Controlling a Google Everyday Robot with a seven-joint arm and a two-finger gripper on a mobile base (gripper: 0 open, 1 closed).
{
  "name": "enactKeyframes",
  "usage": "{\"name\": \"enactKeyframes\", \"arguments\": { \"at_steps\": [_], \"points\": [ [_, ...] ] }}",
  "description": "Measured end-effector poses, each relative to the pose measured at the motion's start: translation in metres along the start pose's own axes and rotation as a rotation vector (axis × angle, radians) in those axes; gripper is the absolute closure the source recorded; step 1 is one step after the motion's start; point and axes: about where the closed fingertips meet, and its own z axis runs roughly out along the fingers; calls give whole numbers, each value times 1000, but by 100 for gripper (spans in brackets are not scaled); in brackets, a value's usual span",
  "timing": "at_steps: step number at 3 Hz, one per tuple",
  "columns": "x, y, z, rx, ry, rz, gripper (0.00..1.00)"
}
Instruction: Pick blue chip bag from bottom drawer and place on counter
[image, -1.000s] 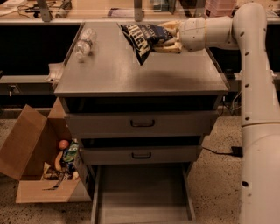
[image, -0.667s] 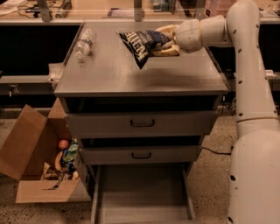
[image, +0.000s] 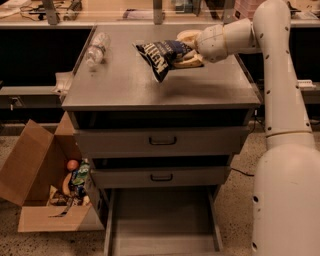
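Note:
The blue chip bag (image: 162, 55) is a dark-blue foil bag with white lettering, in the air just above the counter (image: 150, 85). My gripper (image: 188, 49) is opening at the bag's right end, with the cream fingers (image: 190, 62) above and below it. The bag hangs tilted, its lower tip pointing down at the counter's middle. The bottom drawer (image: 162, 222) is pulled open below and shows a bare grey floor.
A clear plastic bottle (image: 96, 49) lies on the counter's left side. An open cardboard box (image: 45, 187) with small items stands on the floor left of the cabinet. Two upper drawers (image: 162, 141) are shut. My white arm (image: 280, 90) stands at the right.
The gripper has carried the bag slightly left and lower over the counter. The bag is still between the fingers.

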Motion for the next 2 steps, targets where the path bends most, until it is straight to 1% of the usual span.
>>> {"name": "enactKeyframes", "arguments": {
  "at_steps": [2],
  "points": [
    [0,0,0,0,0,0,34]
  ]
}}
